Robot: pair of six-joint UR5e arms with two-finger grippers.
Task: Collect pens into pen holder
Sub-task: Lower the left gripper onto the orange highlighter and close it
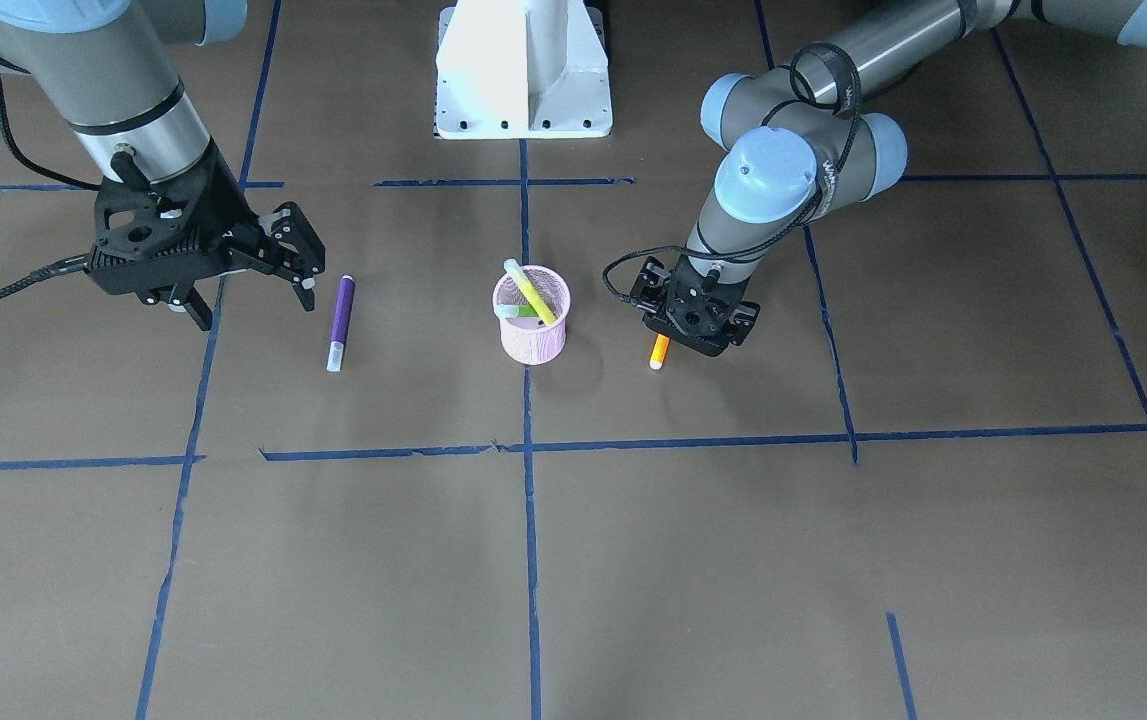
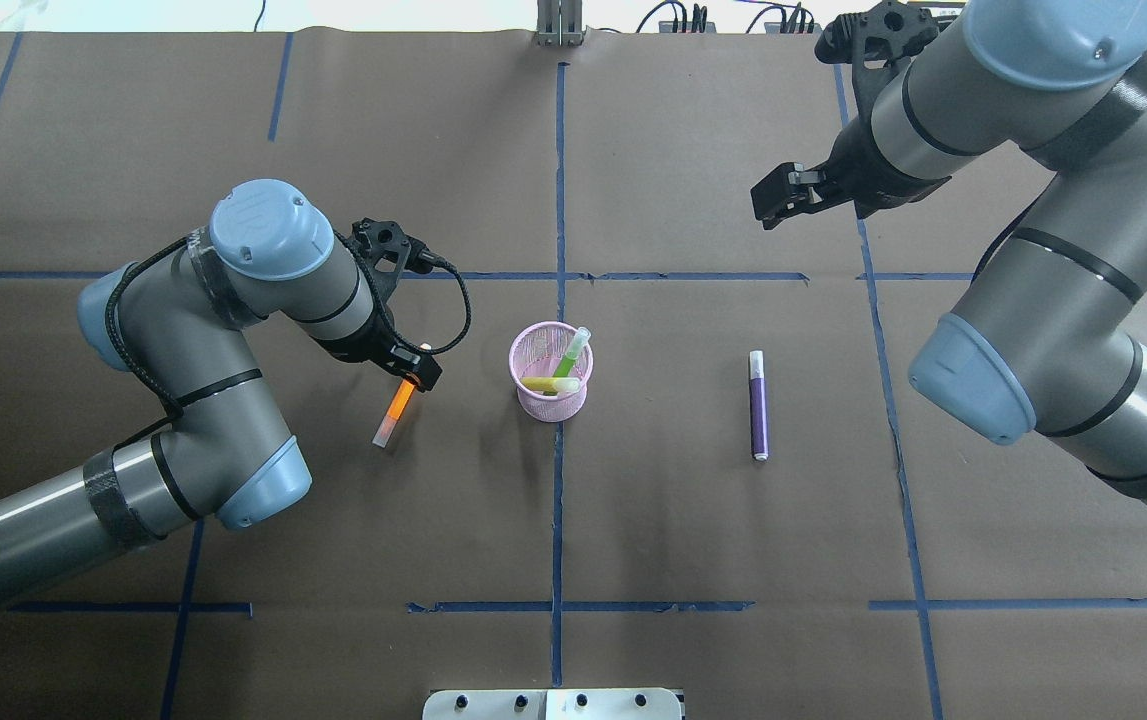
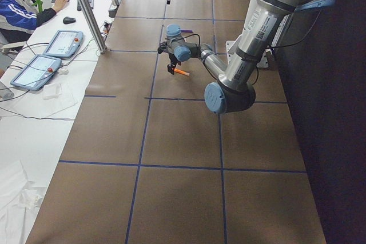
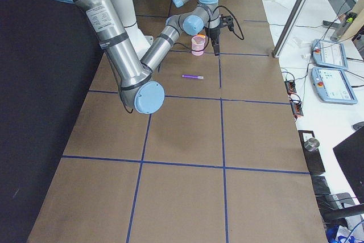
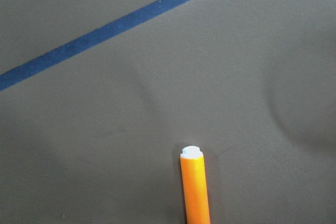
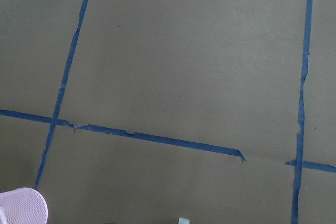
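Orange pen (image 2: 393,408) lying under open left gripper (image 2: 421,377), right gripper (image 1: 258,310) spread wide, purple pen (image 1: 342,318) lying flat

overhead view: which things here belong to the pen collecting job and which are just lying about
Job: pink pen holder, green pen and yellow pen inside it, orange pen under the left gripper, purple pen lying flat.
Just there: white base plate, blue tape lines.
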